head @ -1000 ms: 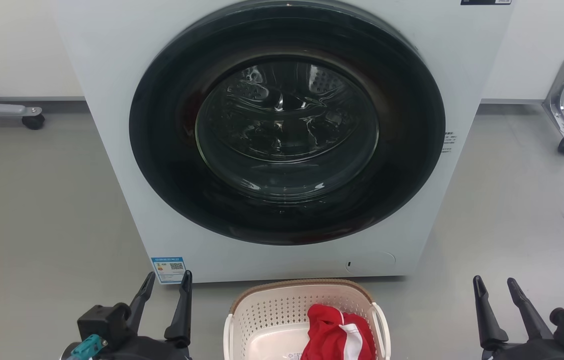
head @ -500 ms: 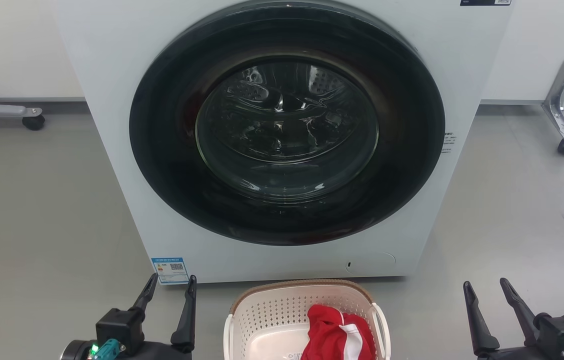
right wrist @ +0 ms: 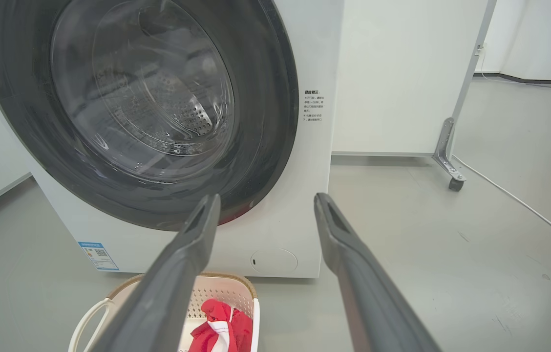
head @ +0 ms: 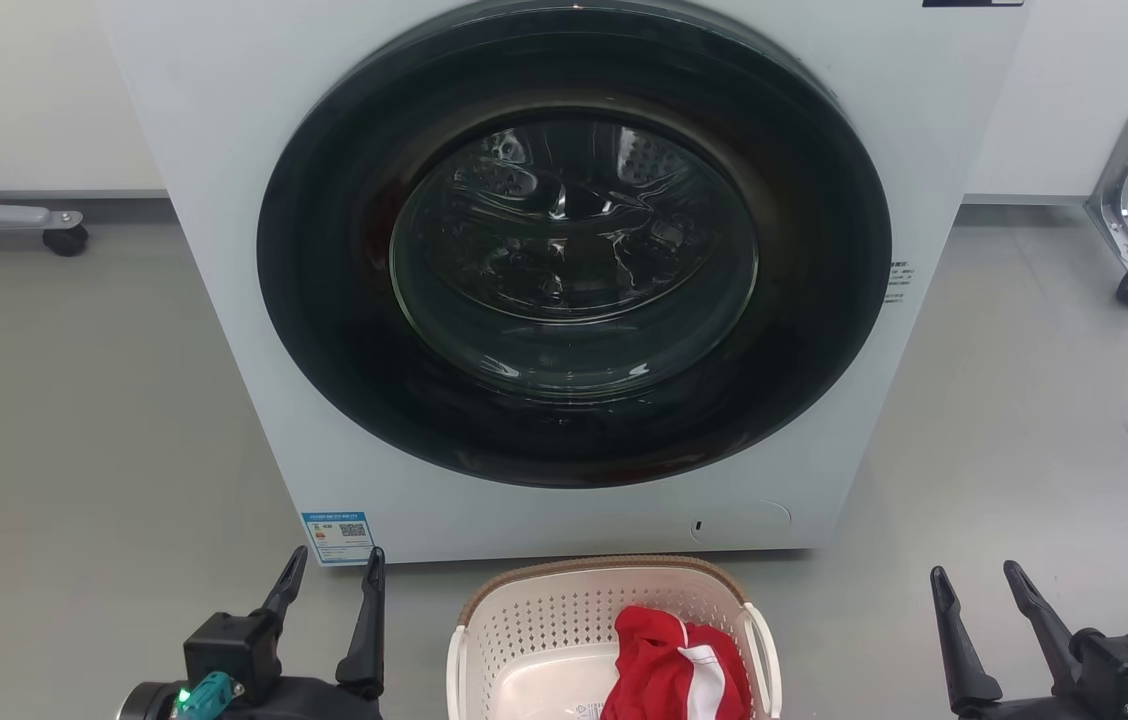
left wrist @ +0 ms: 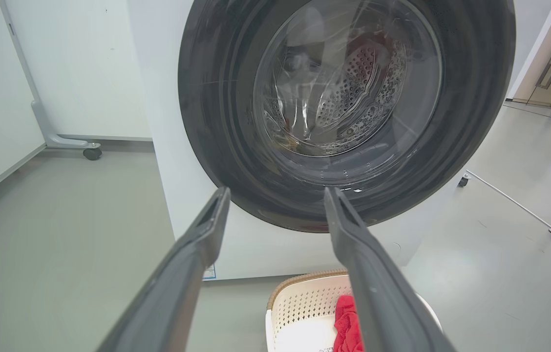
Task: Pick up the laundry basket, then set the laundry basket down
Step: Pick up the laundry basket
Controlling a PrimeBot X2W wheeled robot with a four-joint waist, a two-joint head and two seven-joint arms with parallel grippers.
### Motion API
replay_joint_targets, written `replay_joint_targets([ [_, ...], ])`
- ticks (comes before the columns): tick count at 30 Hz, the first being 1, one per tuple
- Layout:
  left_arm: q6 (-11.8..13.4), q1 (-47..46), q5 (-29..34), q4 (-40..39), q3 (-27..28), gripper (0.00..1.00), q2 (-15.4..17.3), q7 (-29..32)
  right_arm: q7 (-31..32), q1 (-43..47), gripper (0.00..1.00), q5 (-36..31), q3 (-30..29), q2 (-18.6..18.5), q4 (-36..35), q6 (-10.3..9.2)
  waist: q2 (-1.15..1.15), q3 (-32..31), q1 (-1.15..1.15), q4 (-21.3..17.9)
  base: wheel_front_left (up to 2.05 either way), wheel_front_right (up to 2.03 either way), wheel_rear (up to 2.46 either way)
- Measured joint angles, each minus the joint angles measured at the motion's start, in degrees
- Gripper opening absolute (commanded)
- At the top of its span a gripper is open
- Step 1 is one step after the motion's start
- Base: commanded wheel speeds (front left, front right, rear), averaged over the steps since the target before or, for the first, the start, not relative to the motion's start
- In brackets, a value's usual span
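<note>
Behind laundry basket (head: 544, 622), washing machine (head: 214, 250) bears blue-edged label (head: 337, 537), QR code (head: 354, 530).

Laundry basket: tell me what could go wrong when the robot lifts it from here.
1. The left pincer and right pincer both stand open, wide of the laundry basket and holding nothing. An uneven grasp on its thin side handles could tilt it.
2. The red garment is heaped toward the basket's right side, so a tilt may spill it.
3. The basket sits close in front of the washing machine. A forward swing might knock its door.
</note>
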Motion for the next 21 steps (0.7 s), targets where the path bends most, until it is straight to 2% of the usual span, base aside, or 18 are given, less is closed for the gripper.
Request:
replay_joint_targets([
  [21, 0.05, 0.01, 1.56, -1.03, 0.58, 1.00, -0.63, 1.08, 0.01, -0.85, 1.00, 0.44, -0.25, 0.00, -0.49, -0.01, 0.00, 2.35, 0.00, 0.26, 0.00, 0.00, 0.00],
])
